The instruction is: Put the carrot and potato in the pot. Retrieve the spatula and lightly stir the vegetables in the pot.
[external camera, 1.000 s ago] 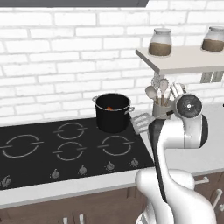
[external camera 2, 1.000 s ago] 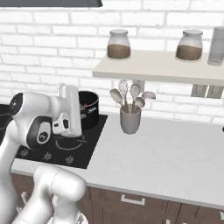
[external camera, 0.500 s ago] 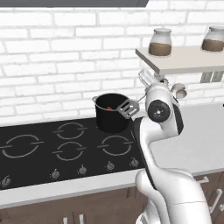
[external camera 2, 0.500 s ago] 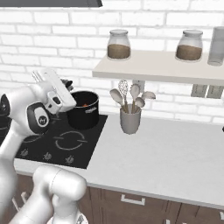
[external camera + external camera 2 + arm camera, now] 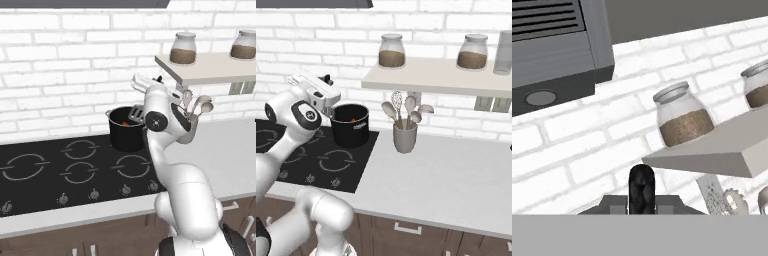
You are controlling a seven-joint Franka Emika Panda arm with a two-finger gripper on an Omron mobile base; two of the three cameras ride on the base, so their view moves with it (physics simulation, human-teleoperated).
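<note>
Above the pot [image 5: 125,136], the end effector [image 5: 141,98] clamped tight on the spatula [image 5: 136,114], head over the rim.

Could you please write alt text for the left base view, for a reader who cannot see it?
A white robot arm bends over a black stove, its pincer holding a spatula at the rim of a black pot with something orange inside. Behind is a white brick wall; to the right, a shelf carries two jars above a grey counter.
</note>
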